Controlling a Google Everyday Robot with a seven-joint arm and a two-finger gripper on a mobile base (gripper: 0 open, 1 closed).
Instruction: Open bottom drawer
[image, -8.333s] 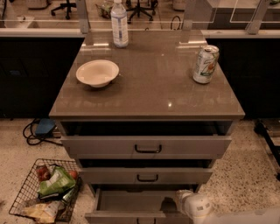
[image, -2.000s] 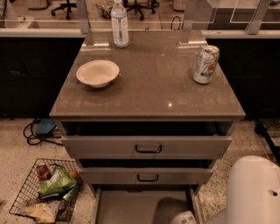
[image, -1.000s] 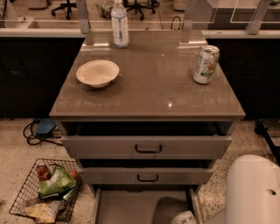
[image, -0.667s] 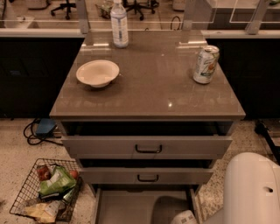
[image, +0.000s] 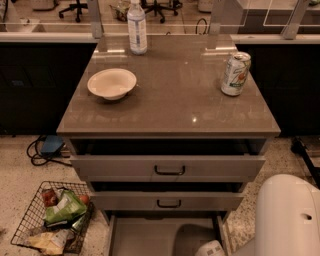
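Observation:
The bottom drawer (image: 150, 235) stands pulled out of the cabinet. Its plain grey tray shows at the bottom edge of the camera view, while its front and handle lie below the frame. My gripper (image: 209, 248) shows only as a white part over the tray's right side at the very bottom edge. My white arm (image: 290, 215) fills the lower right corner beside the cabinet.
The top drawer (image: 170, 169) and middle drawer (image: 168, 202) sit above with black handles. On the cabinet top (image: 170, 105) stand a white bowl (image: 111, 83), a water bottle (image: 137, 27) and a can (image: 235, 74). A wire basket (image: 52, 217) of packets and a cable (image: 42, 150) lie on the floor left.
Since the oldest frame the bottom drawer has come further out, so its front has left the view. Over the last second the arm has barely shifted.

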